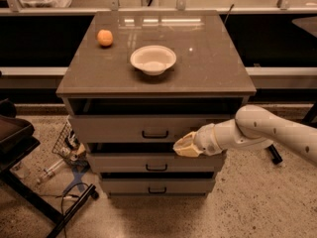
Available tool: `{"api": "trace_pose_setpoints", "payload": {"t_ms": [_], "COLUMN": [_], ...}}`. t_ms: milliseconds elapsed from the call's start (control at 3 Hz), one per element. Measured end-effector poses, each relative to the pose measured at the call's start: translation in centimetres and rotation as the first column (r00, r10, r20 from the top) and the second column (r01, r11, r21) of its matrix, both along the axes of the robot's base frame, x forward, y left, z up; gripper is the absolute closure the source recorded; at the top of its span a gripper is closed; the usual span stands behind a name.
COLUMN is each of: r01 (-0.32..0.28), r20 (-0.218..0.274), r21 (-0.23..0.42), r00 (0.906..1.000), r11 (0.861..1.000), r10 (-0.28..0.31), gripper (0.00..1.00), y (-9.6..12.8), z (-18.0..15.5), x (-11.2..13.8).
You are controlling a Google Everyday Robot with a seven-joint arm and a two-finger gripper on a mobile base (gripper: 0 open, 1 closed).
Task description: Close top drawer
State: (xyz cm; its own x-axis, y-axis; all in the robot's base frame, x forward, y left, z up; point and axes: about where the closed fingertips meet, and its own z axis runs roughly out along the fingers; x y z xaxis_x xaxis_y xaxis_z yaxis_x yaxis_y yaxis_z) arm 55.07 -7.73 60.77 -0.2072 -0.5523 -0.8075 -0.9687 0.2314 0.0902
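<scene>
The top drawer [114, 128] is the uppermost of three in a grey-brown cabinet, with a small dark loop handle [155, 134] at its centre. It stands only slightly out, a dark slot showing above its front. My gripper [181, 146] comes in from the right on a white arm. Its tan tip sits against the lower right part of the drawer front, just right of the handle.
On the cabinet top [208, 63] sit a white bowl [153, 59] and an orange [104, 37]. Two lower drawers [156, 162] stick out slightly. A dark chair base [29, 182] and cables with clutter [67, 150] lie on the floor at left. A shelf rail runs behind.
</scene>
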Motion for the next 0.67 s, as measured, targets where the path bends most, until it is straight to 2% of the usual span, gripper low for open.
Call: {"api": "trace_pose_setpoints", "payload": {"t_ms": [333,667], "r01": [0.016,0.016], "r20": [0.018,0.018], "r21": [0.009,0.009], "r00": [0.9997,0.9997], "r11": [1.0,1.0], "r10": [-0.016,-0.016], "gripper": [1.0,1.0], "y": [-1.08,-1.0], "z": [-0.4,-0.41], "x": [3.77,3.58]}}
